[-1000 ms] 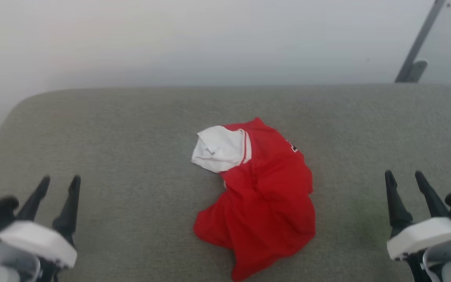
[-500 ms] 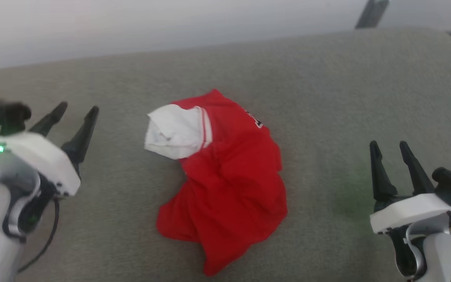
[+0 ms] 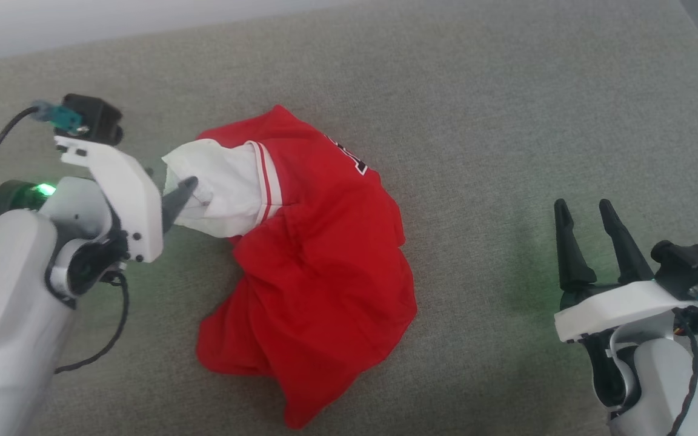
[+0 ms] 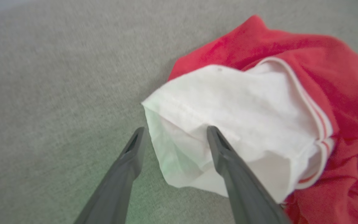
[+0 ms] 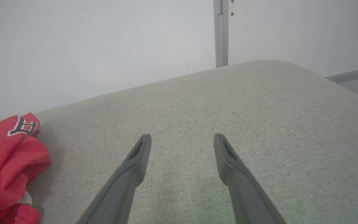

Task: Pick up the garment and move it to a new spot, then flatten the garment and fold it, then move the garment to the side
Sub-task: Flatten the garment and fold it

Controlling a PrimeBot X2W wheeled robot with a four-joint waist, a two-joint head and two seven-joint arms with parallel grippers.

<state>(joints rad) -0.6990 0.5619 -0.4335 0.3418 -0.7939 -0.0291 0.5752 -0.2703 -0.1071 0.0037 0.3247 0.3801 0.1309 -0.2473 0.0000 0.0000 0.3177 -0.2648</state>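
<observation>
The garment (image 3: 319, 266) lies crumpled at the centre of the grey surface (image 3: 506, 109), with its white sleeve (image 3: 222, 181) toward the left. The left gripper (image 4: 176, 130) is open, jaws astride the sleeve's edge: one finger over the white fabric, the other beside it. Contact with the fabric cannot be determined. The right gripper (image 3: 582, 206) is open and empty, well apart from the garment on its right.

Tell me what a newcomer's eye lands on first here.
The garment, bright red and crumpled, lies in the middle of the grey cushioned surface. The left end effector is open at its white sleeve, one finger over the cloth, one beside it. The right end effector is open, apart at lower right.
</observation>
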